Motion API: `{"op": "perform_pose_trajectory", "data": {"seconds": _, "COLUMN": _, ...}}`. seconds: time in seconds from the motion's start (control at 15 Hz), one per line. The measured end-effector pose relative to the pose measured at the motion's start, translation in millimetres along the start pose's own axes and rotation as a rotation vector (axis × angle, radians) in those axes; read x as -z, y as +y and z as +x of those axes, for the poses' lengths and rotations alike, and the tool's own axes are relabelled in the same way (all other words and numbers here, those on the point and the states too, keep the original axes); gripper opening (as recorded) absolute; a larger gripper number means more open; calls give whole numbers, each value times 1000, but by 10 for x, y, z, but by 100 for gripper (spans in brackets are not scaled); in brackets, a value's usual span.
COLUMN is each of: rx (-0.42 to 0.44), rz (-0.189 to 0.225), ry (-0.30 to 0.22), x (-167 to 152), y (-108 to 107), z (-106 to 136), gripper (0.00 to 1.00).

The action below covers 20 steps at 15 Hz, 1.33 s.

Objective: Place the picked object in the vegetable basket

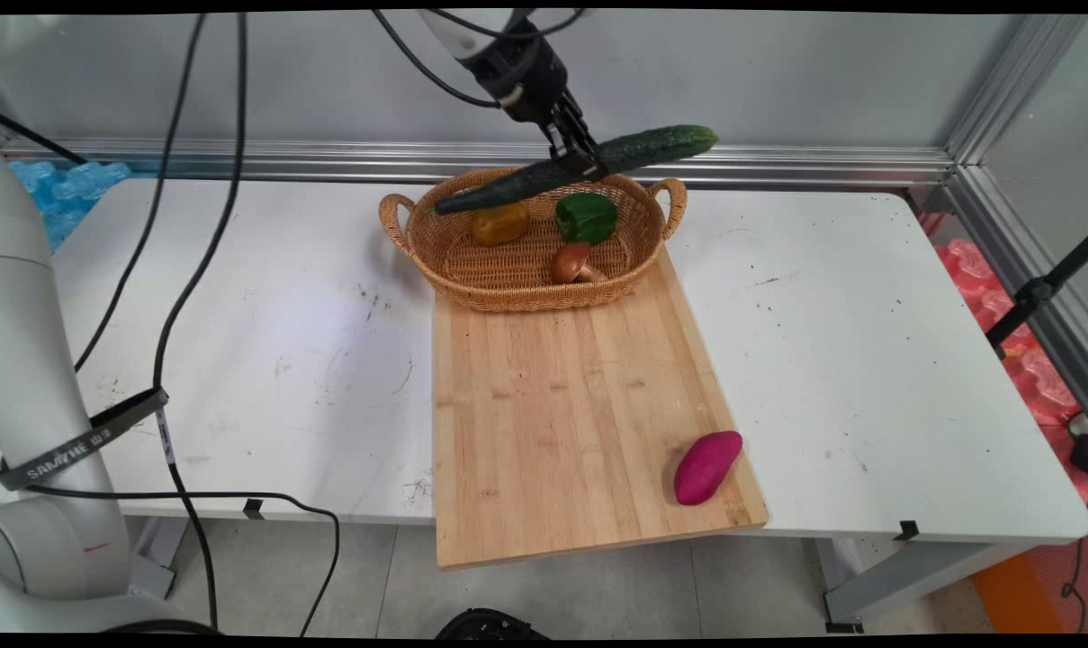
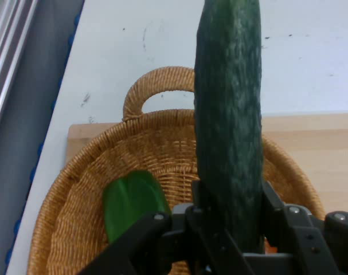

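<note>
A: Claw (image 1: 582, 162)?
B: Clamped around the cucumber (image 1: 579, 167) mid-length, so it balances, tilted, above the basket (image 1: 508, 279) near the worktop's far edge.
A: Basket contents?
B: Peppers, mushroom.

Black two-finger gripper (image 1: 582, 155) clamped near the middle of a long dark green cucumber (image 1: 579, 167), held tilted above an oval woven wicker basket (image 1: 472, 279) with two handles. Inside the basket: a yellow bell pepper (image 1: 499, 223), a green bell pepper (image 1: 587, 217) and a brown mushroom (image 1: 572, 264). Basket resting on the far end of a light wooden cutting board (image 1: 561, 405) on the white table (image 1: 867, 360), with a magenta sweet potato (image 1: 707, 467) near the board's near right corner.
</note>
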<state>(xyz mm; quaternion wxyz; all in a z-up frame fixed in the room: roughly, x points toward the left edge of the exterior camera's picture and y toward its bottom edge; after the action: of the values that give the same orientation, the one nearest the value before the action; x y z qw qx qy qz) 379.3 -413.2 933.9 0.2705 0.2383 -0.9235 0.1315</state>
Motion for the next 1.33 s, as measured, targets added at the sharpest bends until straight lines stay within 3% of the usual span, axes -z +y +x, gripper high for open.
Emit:
{"op": "perform_pose_trajectory", "data": {"seconds": 0.47, "rx": -4, "rz": -25, "ry": -20, "x": -636, "y": -136, "z": -214, "gripper": 0}}
{"op": "perform_pose_trajectory", "data": {"seconds": 1.13, "rx": -18, "rz": -51, "ry": -47, "x": -1022, "y": -231, "z": -497, "gripper": 0}}
{"op": "perform_pose_trajectory", "data": {"seconds": 1.2, "rx": -24, "rz": -55, "ry": -46, "x": -1045, "y": -235, "z": -516, "gripper": 100}}
{"op": "perform_pose_trajectory", "data": {"seconds": 1.33, "rx": -38, "rz": -59, "ry": -41, "x": -1061, "y": -244, "z": -527, "gripper": 100}}
